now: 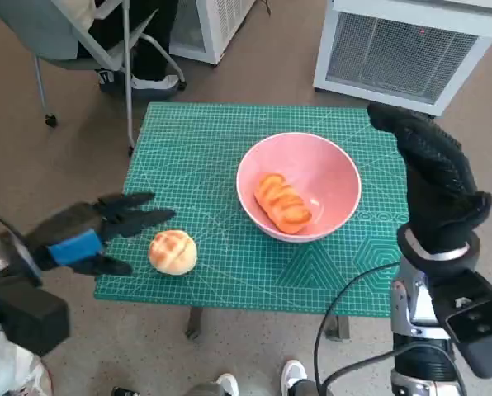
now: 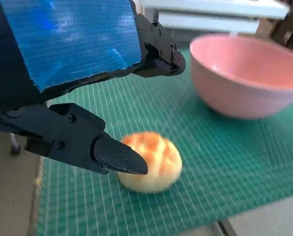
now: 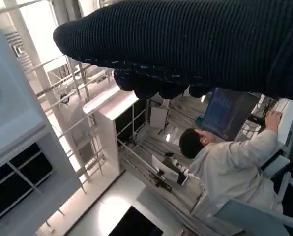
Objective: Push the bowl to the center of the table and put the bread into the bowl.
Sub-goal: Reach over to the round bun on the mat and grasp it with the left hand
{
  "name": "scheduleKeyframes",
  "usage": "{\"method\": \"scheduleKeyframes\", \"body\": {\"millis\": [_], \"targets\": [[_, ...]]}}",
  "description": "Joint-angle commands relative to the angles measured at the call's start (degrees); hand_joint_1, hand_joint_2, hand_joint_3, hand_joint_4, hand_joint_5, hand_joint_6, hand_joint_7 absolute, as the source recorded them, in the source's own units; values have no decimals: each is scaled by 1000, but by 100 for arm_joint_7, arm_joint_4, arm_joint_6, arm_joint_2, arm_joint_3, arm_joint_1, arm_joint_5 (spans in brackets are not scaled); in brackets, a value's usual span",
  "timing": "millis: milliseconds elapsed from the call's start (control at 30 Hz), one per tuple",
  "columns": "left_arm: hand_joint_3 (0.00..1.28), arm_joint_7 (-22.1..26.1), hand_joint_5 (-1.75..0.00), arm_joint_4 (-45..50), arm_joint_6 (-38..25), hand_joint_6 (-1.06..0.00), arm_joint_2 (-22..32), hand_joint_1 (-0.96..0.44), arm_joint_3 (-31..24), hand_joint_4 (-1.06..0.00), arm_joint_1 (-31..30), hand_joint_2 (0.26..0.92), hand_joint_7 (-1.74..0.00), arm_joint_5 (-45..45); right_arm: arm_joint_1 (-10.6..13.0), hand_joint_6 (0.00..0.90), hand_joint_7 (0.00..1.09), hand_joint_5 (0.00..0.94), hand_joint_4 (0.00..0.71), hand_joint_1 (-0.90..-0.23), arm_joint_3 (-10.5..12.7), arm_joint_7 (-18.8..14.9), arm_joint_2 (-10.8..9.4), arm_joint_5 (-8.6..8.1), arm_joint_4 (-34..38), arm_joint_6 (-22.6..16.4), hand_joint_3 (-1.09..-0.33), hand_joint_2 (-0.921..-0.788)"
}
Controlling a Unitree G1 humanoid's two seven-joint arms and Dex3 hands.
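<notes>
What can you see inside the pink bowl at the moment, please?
One elongated orange-striped bread lies inside the pink bowl, visible from the head view. The left wrist view shows only the bowl's wall, hiding its contents. A round bun sits outside on the mat.

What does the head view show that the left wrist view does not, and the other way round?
Only the head view shows the long bread lying inside the pink bowl, and the gloved right hand raised beside the table. Only the left wrist view shows a left fingertip covering part of the round bread. Both show the left hand, round bread, bowl and green mat.
</notes>
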State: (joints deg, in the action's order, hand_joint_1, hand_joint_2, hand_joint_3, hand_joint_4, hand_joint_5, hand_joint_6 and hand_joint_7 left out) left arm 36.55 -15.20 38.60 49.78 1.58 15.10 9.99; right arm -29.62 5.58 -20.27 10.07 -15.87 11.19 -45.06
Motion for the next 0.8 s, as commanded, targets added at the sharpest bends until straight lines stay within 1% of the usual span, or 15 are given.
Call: {"method": "scheduleKeyframes", "body": {"millis": [33,200,433,600,633,700,733,800], "targets": [[4,-153,0,-283,-101,-388,-241,-325,275,-285,46,844,-2,366,-14,-1,732,2,301,-587,-9,-106,26,-40,77,58,-758,-921],[5,-395,-6,-693,-134,-386,-492,-324,519,-297,204,850,-1,728,-28,-1,731,2,302,-587,3,-148,47,-26,85,65,-759,-921],[9,-957,-21,-1448,-170,-410,-899,-311,841,-353,484,866,-12,1264,-25,-1,731,2,302,-593,31,-202,82,-24,107,29,-759,-921],[16,-1476,-40,-1924,-208,-460,-1119,-264,1017,-426,641,891,-34,1622,-13,-1,730,2,302,-596,43,-217,96,-26,84,32,-759,-921],[17,-1639,-44,-2008,-232,-474,-1167,-252,1054,-442,661,896,-40,1724,-6,-1,730,2,302,-596,46,-208,100,-13,66,37,-759,-921],[18,-1912,-55,-2144,-260,-513,-1233,-225,1121,-489,693,907,-59,1877,6,-1,729,2,302,-596,48,-191,103,12,38,43,-760,-921],[26,-2021,-67,-2200,-266,-546,-1255,-202,1149,-533,706,912,-75,1933,10,-1,729,2,301,-596,48,-184,101,22,28,45,-760,-921],[38,-2263,-86,-2304,-275,-585,-1288,-175,1211,-590,725,917,-96,2060,18,-1,729,2,301,-596,48,-173,96,41,18,43,-761,-921]]}}
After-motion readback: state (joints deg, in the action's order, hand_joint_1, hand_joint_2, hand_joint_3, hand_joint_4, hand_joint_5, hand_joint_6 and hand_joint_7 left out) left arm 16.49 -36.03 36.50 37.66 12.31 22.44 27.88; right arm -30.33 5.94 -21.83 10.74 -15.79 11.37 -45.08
